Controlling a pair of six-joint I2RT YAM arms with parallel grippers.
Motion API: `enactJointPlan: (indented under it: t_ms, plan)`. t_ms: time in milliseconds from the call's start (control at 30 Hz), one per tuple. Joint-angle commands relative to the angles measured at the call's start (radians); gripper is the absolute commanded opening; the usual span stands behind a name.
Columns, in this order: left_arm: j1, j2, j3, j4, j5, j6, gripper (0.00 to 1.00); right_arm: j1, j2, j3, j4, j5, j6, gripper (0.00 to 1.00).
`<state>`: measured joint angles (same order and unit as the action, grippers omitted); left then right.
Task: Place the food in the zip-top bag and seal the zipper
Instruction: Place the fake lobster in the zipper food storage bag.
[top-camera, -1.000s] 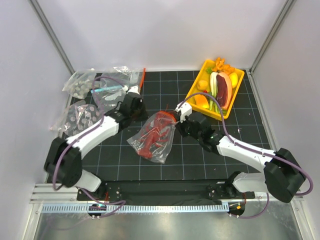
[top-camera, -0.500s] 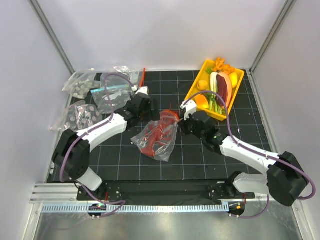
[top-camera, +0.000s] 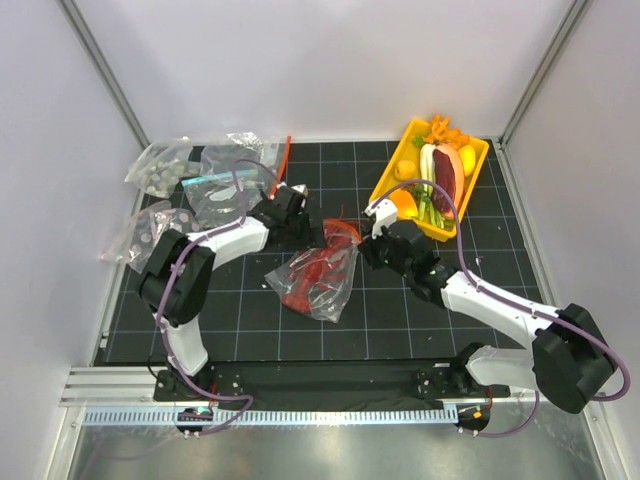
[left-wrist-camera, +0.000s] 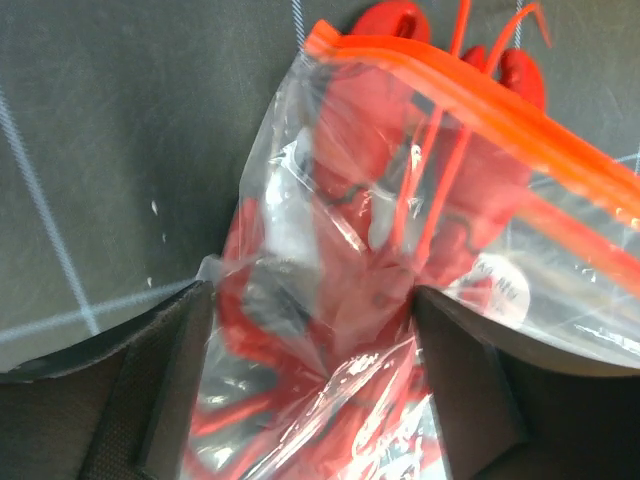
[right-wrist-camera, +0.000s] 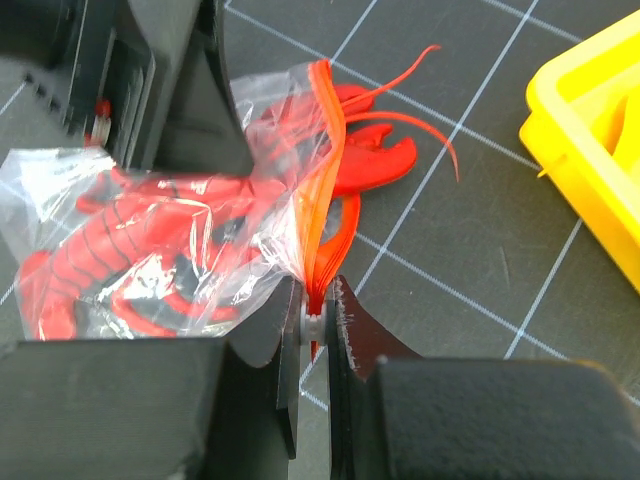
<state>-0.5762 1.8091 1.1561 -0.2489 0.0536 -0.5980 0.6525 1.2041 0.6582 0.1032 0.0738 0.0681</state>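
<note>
your right gripper (right-wrist-camera: 315, 305) was clamped on the zipper (right-wrist-camera: 322, 170); your left gripper (left-wrist-camera: 310, 300) stood unclenched, jaws wide astride the zip-top bag (left-wrist-camera: 275, 200), lobster (left-wrist-camera: 400, 170) inside with claws past the mouth.

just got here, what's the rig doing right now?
Bagging toy food. The red lobster sits mostly inside the zip-top bag on the mat, but its claws and antennae poke out past the zipper, so the mouth is not sealed. The right gripper pinches one end of the zipper. The left gripper is open, its fingers either side of the bag, gripping nothing. Other food pieces lie in the yellow tray.
</note>
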Motion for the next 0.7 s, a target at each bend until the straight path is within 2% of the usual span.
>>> enactJointPlan:
  t_ms: [0, 33, 67, 133, 167, 233, 433, 667]
  plan:
    - [0.056, 0.021, -0.016, 0.077, 0.109, -0.062, 0.74, -0.010, -0.006, 0.003, 0.061, -0.014, 0.022, 0.01]
    - [0.061, 0.025, -0.022, 0.107, 0.118, -0.068, 0.68, -0.013, -0.005, 0.003, 0.061, -0.016, 0.024, 0.01]
    - [0.061, 0.029, -0.025, 0.118, 0.138, -0.074, 0.55, -0.014, -0.003, 0.003, 0.061, -0.022, 0.024, 0.01]
    - [0.061, 0.044, -0.033, 0.138, 0.150, -0.085, 0.41, -0.016, 0.003, 0.004, 0.059, -0.026, 0.027, 0.01]
    - [0.061, 0.047, -0.033, 0.145, 0.156, -0.088, 0.23, -0.019, 0.005, 0.004, 0.059, -0.026, 0.027, 0.01]
    - [0.061, 0.044, -0.033, 0.146, 0.152, -0.089, 0.02, -0.024, 0.005, 0.003, 0.061, -0.026, 0.029, 0.01]
    - [0.058, -0.082, -0.087, 0.152, 0.039, -0.060, 0.00, -0.036, 0.014, 0.003, 0.061, -0.032, 0.044, 0.01]
    - [0.007, -0.364, -0.211, 0.226, -0.106, -0.030, 0.00, -0.045, 0.014, 0.018, 0.044, -0.012, 0.078, 0.01]
